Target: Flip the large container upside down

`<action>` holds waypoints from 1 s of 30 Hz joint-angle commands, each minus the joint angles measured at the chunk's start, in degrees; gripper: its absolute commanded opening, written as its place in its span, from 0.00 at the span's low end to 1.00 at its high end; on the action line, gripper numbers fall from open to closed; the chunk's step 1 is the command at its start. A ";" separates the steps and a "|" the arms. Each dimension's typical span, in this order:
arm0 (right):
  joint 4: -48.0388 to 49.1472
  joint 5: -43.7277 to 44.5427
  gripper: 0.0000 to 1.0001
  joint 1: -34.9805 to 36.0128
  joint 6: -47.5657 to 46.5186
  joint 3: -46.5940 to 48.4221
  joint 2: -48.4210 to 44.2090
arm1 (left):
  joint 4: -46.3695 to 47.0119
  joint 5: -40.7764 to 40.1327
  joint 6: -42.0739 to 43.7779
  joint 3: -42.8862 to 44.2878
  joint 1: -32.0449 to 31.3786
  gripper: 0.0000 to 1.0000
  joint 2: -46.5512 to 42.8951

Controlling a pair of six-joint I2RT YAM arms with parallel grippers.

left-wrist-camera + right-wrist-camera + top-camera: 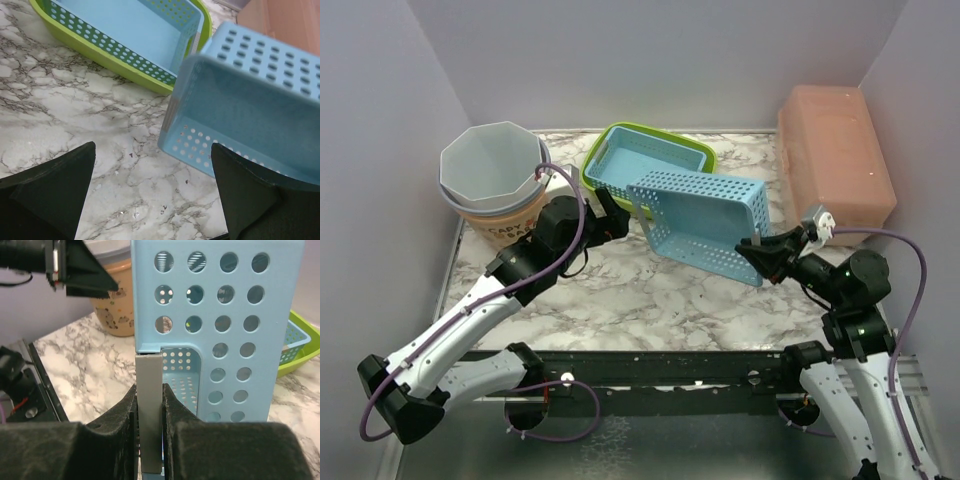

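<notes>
The large container (705, 220) is a light blue perforated basket, tipped on its side and held in the air above the marble table, with its open side facing the left arm. My right gripper (752, 250) is shut on the grey strip (149, 375) at the container's near right corner (220, 315); in the right wrist view my right gripper (149, 405) has a pad on each side of the strip. My left gripper (620, 210) stands open just left of the container, apart from it. In the left wrist view my left gripper (152, 195) has only marble between its fingers, and the container's rim (250, 100) lies ahead to the right.
A green basket (592, 170) with a smaller blue basket (645, 160) inside it lies right behind the container. At the back left a grey bucket (492, 165) sits in a beige printed tub (505, 225). A pink lidded box (832, 150) stands at the back right. Walls close three sides.
</notes>
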 commanded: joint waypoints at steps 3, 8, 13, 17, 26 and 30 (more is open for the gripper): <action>-10.06 -5.74 0.01 -0.15 -15.80 0.05 -4.84 | -0.06 -5.84 -3.05 -1.11 0.37 0.99 -3.26; -18.55 -5.10 0.01 -0.15 -24.40 3.50 -2.76 | -0.08 -8.10 -5.05 -1.83 0.39 0.99 -5.45; -22.61 -3.53 0.01 -0.11 -30.16 5.87 -3.82 | -0.15 -10.77 -5.92 -2.87 0.43 0.99 -8.27; -24.97 -3.48 0.01 -0.15 -33.83 7.91 -3.96 | -0.15 -11.32 -5.99 -3.30 0.40 0.99 -8.48; -30.10 1.03 0.01 -0.15 -43.37 10.45 -1.71 | -0.15 -9.24 -4.98 -2.34 0.41 0.99 -5.55; -29.96 -0.70 0.01 -0.15 -43.71 10.25 -0.75 | -0.15 -8.52 -4.63 -2.08 0.34 0.99 -4.60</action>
